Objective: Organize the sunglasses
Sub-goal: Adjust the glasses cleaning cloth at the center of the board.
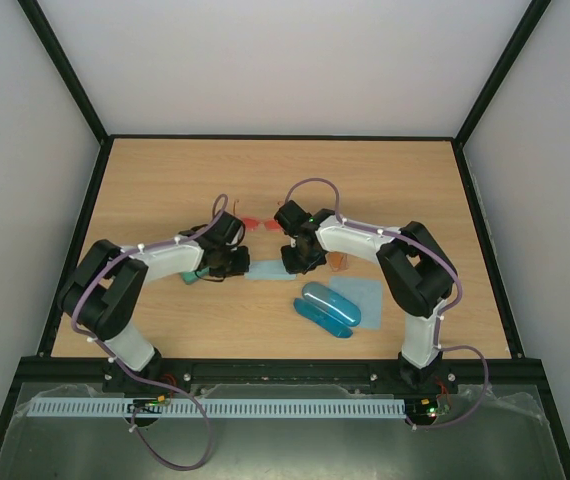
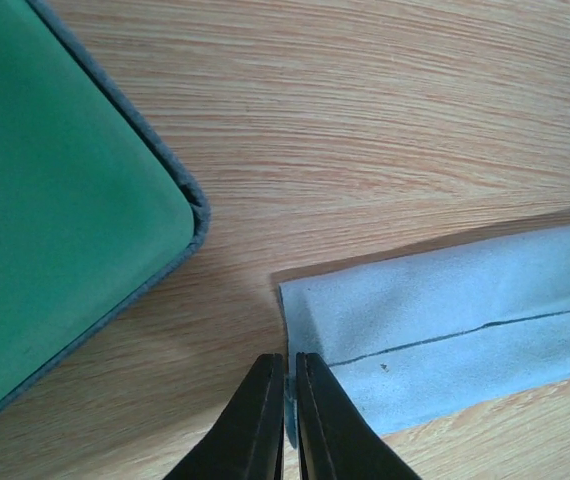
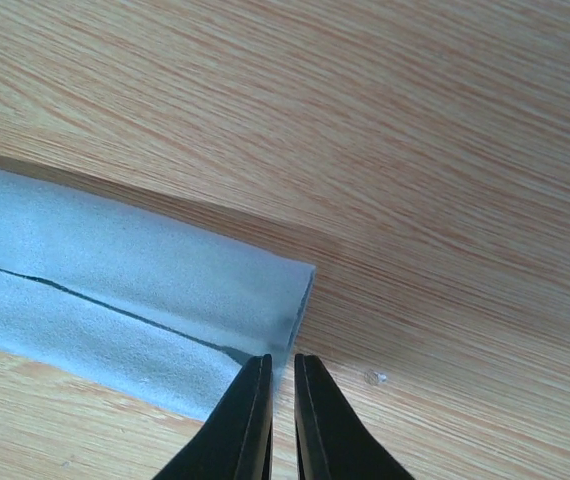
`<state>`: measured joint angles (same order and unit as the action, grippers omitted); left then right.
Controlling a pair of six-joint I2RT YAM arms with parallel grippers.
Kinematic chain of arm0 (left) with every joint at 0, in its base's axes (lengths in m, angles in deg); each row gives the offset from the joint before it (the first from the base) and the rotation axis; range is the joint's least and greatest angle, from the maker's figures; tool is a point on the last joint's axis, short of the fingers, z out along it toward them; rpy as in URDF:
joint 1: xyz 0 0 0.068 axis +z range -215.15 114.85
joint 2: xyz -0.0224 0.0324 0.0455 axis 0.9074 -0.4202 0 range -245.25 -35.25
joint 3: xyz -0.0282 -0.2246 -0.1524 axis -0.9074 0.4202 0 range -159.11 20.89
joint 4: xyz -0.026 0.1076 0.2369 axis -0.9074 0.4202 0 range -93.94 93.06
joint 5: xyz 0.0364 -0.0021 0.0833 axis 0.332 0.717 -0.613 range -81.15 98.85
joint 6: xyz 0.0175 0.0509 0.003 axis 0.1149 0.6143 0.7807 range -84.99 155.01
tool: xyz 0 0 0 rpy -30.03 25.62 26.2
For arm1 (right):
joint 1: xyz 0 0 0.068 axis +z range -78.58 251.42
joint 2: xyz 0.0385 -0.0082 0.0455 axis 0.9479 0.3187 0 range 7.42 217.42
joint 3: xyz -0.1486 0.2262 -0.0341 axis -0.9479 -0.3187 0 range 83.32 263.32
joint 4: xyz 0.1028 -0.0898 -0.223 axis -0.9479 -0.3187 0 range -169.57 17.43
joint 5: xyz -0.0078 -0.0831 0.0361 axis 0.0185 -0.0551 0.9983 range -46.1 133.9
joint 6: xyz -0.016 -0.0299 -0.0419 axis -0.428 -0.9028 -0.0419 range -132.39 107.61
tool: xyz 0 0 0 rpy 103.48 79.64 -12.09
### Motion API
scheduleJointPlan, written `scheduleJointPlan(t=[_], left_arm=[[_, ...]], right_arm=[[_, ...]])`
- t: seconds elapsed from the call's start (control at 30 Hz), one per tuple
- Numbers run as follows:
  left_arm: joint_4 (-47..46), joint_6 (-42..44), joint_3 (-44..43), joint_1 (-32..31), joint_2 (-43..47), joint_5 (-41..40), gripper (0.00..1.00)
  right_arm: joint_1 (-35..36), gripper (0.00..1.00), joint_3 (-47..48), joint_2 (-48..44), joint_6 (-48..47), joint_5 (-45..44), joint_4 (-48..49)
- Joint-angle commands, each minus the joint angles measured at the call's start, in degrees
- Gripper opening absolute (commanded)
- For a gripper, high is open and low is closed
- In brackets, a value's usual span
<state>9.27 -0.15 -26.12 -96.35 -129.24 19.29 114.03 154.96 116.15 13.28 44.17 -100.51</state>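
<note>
The red-pink sunglasses (image 1: 256, 220) lie on the wooden surface (image 1: 165, 180) just above the middle of the overhead frame, in the gap between the two wrists and a little beyond both tools. The orange sunglasses (image 1: 341, 263) sit right of centre, tucked against the lower side of the right forearm, beside the right tool and not in it. Neither pair shows in either wrist view.

Both tools are low over the middle of the overhead frame, pointing toward each other along a folded cloth (image 1: 266, 270), a narrow pale blue strip lying between them. In the left wrist view the left tool (image 2: 286, 358) is clenched, its fingers almost together with the strip's short left edge pinched in the slit. A green case (image 2: 65, 200) fills the upper left of that view, near the cloth without touching it. In the right wrist view the right tool (image 3: 282, 360) is clenched the same way on the strip's opposite short edge, with a sliver of blue fabric showing between its fingers.

Below and right of centre in the overhead frame, a blue case (image 1: 327, 308) lies slantwise, overlapping the left edge of a second, flat cloth (image 1: 363, 292) spread on the surface.
</note>
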Motion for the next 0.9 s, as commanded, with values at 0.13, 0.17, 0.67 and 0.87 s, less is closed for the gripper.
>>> scheduleJointPlan(t=[0.13,0.17,0.67,0.87], left_arm=[[0.76,-0.69,-0.94,-1.18,1.87,-0.55,0.04],[0.84,-0.77,-0.91,-1.22,2.07,-0.65,0.03],[1.07,-1.68,0.66,-2.05,4.61,-2.0,0.02],[1.12,-1.8,0.11,-2.11,3.67,-2.22,0.06]], right_arm=[[0.45,0.06,-0.16,0.19,-0.19,0.69,-1.28],[0.52,0.05,-0.22,0.08,-0.12,0.65,-1.27],[1.23,0.01,-2.41,-3.11,0.18,0.76,-1.74],[1.85,0.01,-2.93,-4.15,0.14,1.05,-2.55]])
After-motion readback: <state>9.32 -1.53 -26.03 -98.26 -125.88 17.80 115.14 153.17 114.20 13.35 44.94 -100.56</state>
